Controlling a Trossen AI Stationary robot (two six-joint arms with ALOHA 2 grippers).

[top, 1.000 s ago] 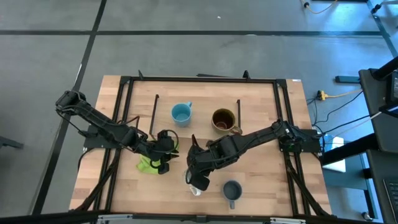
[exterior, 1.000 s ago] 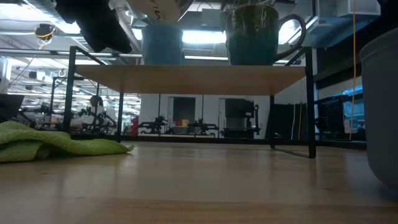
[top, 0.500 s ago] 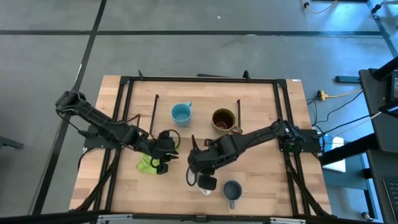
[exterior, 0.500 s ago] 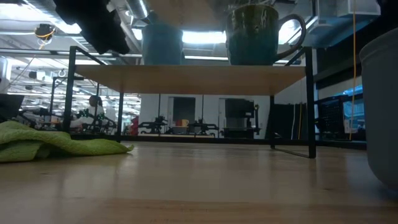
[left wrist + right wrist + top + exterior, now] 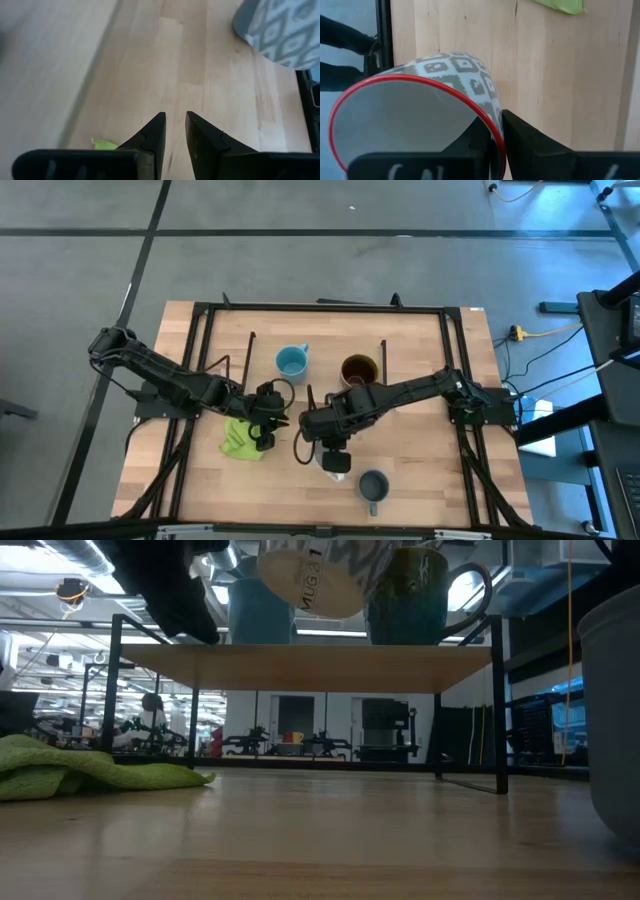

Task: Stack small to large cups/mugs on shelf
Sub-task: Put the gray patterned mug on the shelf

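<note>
on the wooden table (image 5: 420, 455) stands the shelf (image 5: 320, 345), carrying a light blue mug (image 5: 290, 363) and a brown mug (image 5: 359, 372). a workshop shows behind. the right gripper (image 5: 498, 131) is clamped on the rim of a patterned, red-rimmed mug (image 5: 420, 115), held above bare boards. the left gripper (image 5: 173, 131), fingers slightly apart, holds nothing over the green cloth (image 5: 240, 442). a grey-blue mug (image 5: 373, 487) sits near the front edge.

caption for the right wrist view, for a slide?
Right gripper pinching the red rim of a patterned white mug above the wooden table.
</note>
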